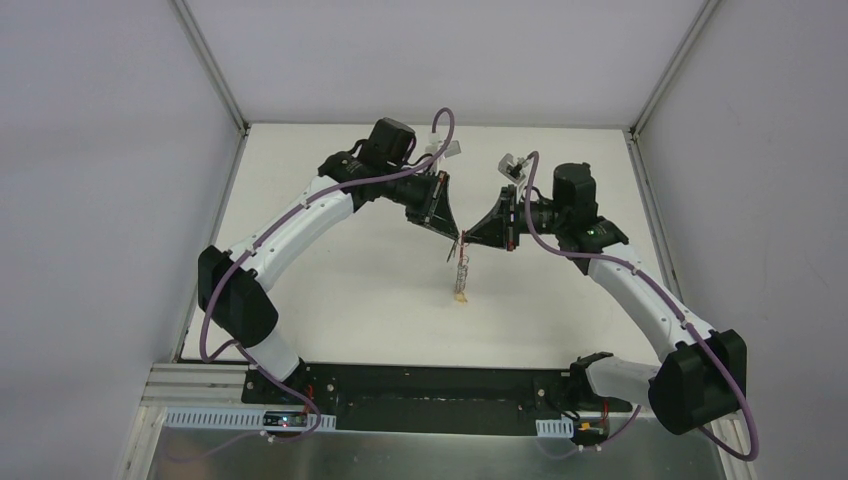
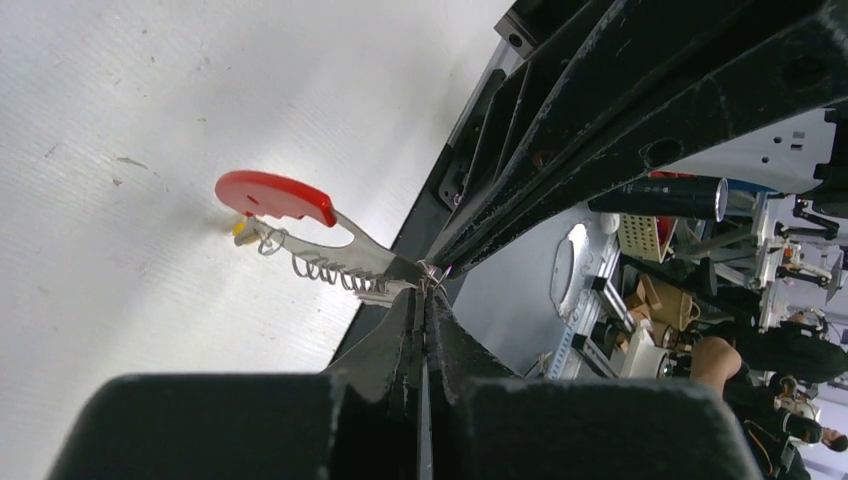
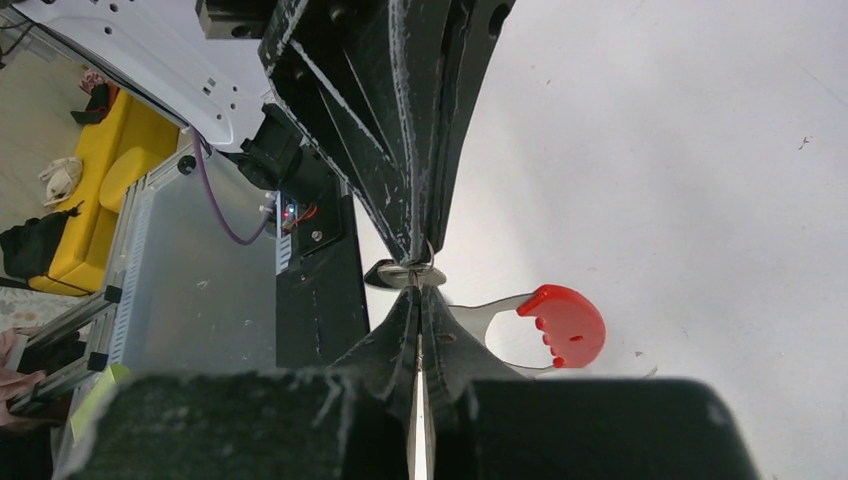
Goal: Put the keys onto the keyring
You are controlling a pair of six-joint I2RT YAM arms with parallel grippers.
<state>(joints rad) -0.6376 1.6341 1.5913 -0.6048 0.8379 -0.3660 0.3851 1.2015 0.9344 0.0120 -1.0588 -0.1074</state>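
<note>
The keys [image 1: 461,272] hang in a short string above the table [image 1: 330,300], with a yellow-headed one lowest. They hang from the spot where my left gripper [image 1: 455,234] and right gripper [image 1: 468,238] meet tip to tip. In the left wrist view the left gripper [image 2: 430,285] is shut, with a thin wire ring at its tips. The row of silver rings [image 2: 330,268] and the red-and-grey metal piece trail off beside it. The right gripper [image 3: 420,287] is also shut, at a small silver oval piece [image 3: 408,275], with the red-ended metal piece beside it. The thin wire ring is the keyring.
White walls enclose the table on the left [image 1: 110,200], right [image 1: 760,180] and back. The black base plate [image 1: 430,395] and the arm mounts run along the near edge. The two arms arch inward over the middle of the table.
</note>
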